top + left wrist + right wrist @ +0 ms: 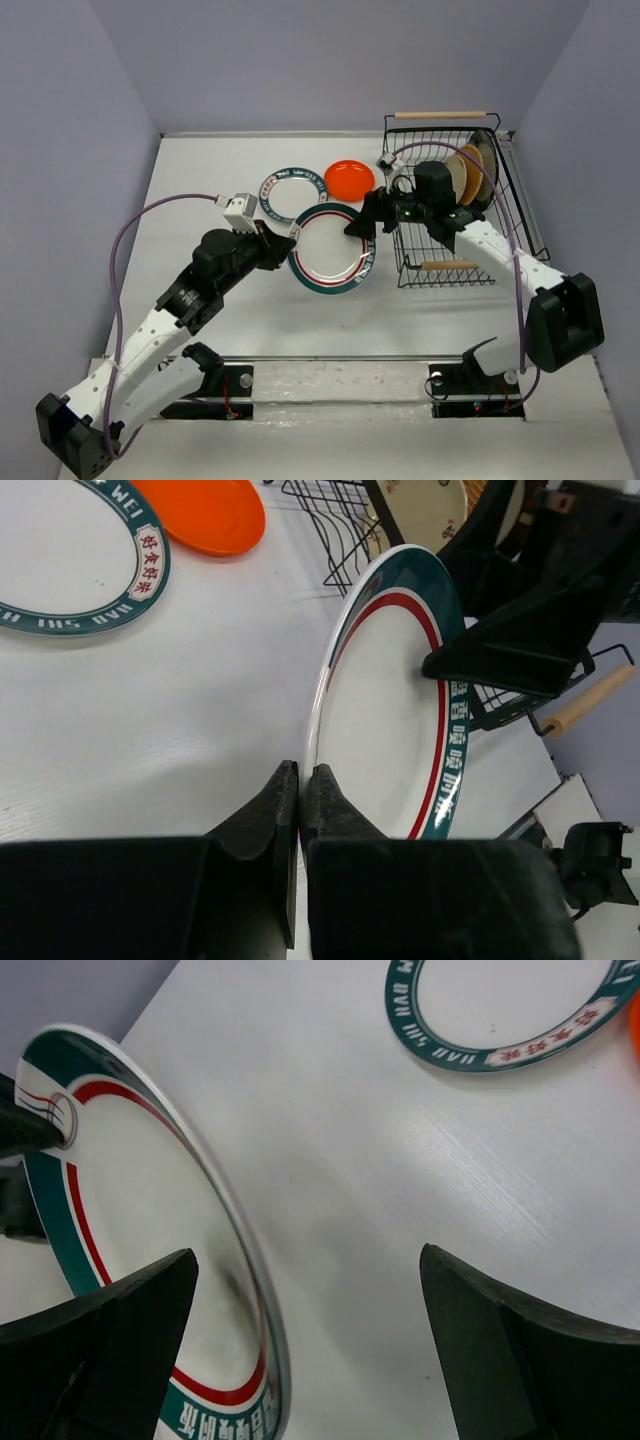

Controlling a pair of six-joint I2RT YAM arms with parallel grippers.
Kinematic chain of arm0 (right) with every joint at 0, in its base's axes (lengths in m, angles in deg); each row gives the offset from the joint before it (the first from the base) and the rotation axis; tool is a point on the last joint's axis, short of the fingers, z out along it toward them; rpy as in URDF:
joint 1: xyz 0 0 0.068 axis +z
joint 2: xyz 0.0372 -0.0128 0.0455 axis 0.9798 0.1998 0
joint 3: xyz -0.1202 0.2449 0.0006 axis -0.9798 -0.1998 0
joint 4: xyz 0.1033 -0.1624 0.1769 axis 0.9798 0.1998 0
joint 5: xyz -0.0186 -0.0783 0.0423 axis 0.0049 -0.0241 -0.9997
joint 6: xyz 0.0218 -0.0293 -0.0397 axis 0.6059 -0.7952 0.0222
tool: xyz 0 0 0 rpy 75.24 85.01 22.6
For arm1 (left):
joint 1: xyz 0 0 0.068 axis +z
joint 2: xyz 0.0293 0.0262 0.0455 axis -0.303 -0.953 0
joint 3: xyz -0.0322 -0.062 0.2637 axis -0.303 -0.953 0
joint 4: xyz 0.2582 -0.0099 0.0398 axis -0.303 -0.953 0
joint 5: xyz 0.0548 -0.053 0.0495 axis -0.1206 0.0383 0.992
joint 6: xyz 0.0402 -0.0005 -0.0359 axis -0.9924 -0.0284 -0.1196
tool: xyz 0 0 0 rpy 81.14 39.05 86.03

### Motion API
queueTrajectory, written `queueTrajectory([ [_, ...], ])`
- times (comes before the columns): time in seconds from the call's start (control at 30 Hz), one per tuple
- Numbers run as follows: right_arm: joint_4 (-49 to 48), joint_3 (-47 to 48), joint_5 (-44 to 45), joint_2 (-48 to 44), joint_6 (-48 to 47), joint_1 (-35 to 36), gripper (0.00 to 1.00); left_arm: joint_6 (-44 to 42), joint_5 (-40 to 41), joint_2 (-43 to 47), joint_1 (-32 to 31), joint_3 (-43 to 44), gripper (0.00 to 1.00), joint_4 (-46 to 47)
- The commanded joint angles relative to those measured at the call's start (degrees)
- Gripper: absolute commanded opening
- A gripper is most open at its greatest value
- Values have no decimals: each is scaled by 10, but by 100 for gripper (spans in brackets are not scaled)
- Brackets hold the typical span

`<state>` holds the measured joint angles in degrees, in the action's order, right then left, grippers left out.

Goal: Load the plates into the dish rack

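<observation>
Fingers (pixel 272 815) of L gripper (pixel 300 780) clenched on left rim of green/red-rimmed plate (pixel 385 715), which sits tilted over white table (pixel 200 190) mid-scene, face up. It's round, so no long axis. Lavender walls (pixel 80 80) around. Farther off, lettered plate (pixel 293 192) & orange plate (pixel 349 178) lie flat. R gripper (pixel 310 1305) spread wide, straddling plate's right rim; contact unclear. Dish rack (pixel 520 215) far right, w/ plates on edge. Only top view shows both rack handles.

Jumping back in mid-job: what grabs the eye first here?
Mid-table, the left gripper is shut on the rim of a green-and-red-rimmed plate, tilting it up, while the right gripper stands open around the opposite rim. Three plates already stand in the dish rack at right; an orange plate and a green-lettered plate lie flat behind.
</observation>
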<state>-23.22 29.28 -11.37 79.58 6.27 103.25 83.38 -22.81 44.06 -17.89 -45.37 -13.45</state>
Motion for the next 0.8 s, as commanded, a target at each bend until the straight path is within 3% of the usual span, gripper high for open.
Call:
queueTrajectory([
  [0.0, -21, 19, -166, 21, 9, 0, 95, -8, -25, 25, 0, 46, 6, 55],
  [0.1, -84, 5, -217, 18, 34, 0, 68, -10, -24, 20, 0, 48, 8, 59],
  [0.13, -89, 5, -241, 17, 42, 0, 45, -12, -28, 17, 0, 51, 11, 59],
  [0.23, -97, 12, -241, 9, 53, 0, 7, -21, -21, 20, 1, 59, 42, 53],
  [0.27, -97, 14, -217, 1, 55, 0, 7, -29, -14, 24, 0, 63, 71, 48],
  [0.37, -92, 31, -117, -47, 67, 0, 7, -56, 43, 36, 0, 92, 98, -15],
  [0.5, -35, 64, 100, -81, 54, -14, 7, -101, 125, 51, 1, 104, 99, -62],
  [0.6, -2, 112, 356, -98, 11, -19, 7, -115, 171, 60, 0, 83, 99, -79],
  [0.77, -19, 164, 577, -97, -59, -59, 7, -129, 176, 60, 1, 52, 99, -74],
])
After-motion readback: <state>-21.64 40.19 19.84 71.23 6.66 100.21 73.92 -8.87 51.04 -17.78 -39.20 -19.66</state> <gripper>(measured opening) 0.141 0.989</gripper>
